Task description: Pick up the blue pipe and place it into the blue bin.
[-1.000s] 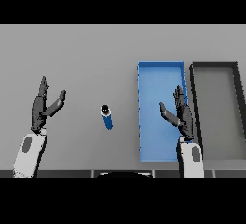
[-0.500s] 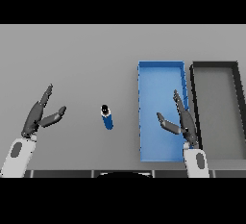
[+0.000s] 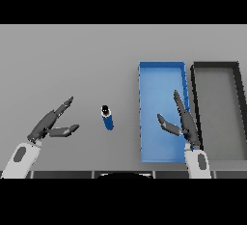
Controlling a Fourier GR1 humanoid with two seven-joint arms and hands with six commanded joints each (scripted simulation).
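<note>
Blue pipe [image 3: 107,118] on table, untouched; left hand [image 3: 48,125] beside it, fingers spread; right hand [image 3: 185,125] (fingers spread) over blue bin [image 3: 161,72]

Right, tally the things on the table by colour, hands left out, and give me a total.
Blue: 2, the pipe and the bin.
Black: 1, the second bin, to the right of the blue one.
Total: 3.
</note>
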